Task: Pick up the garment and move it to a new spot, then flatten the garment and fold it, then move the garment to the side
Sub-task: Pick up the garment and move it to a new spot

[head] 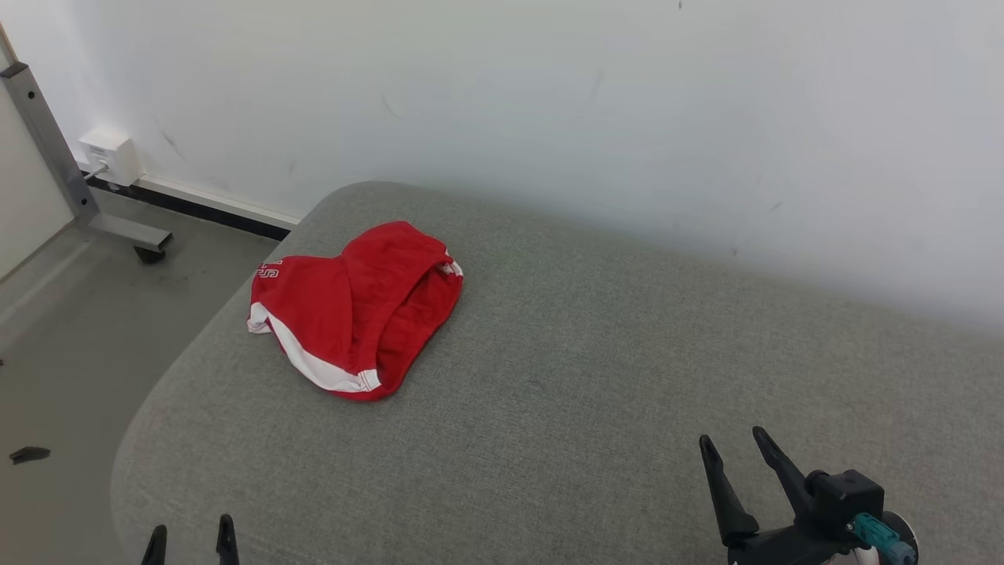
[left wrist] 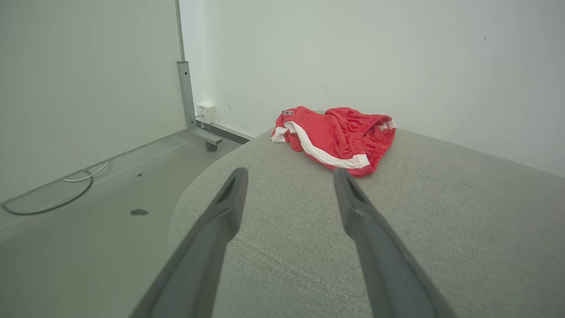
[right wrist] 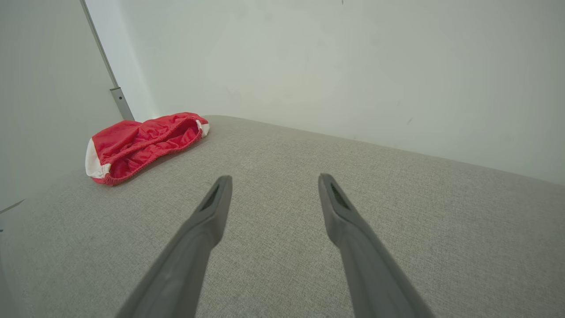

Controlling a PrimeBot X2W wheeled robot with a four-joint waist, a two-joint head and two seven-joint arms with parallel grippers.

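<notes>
Lying in a loose heap on the far-left part of the grey padded surface (head: 588, 353): the garment (head: 353, 310), red with white trim and white lettering at its left edge. It is neither flattened nor folded. The elastic waistband gapes toward the right, with the inner face showing. The heap sits near the surface's rounded far-left corner.

Left gripper (head: 192, 543): the fingertips just enter at the bottom edge of the head view, at the near-left corner of the padded surface. The jaws are spread wide and empty. In the left wrist view the two fingers point toward the garment, which lies beyond the tips and apart from them.

Right gripper (head: 733, 439): near right, above the padded surface, well apart from the garment. The jaws are spread wide and empty. In the right wrist view the garment lies far to the left of the fingers, and bare grey fabric shows between the tips.

Surroundings: a white wall (head: 549, 94) runs behind the far edge of the surface. To the left is grey floor (head: 63, 337). A metal post (head: 47, 133) stands on it on a castered foot, and a white socket box (head: 110, 153) sits low on the wall. A small dark scrap (head: 30, 453) lies on the floor. The left wrist view also shows a cable (left wrist: 57, 198) looped on the floor along the base of the left wall.
</notes>
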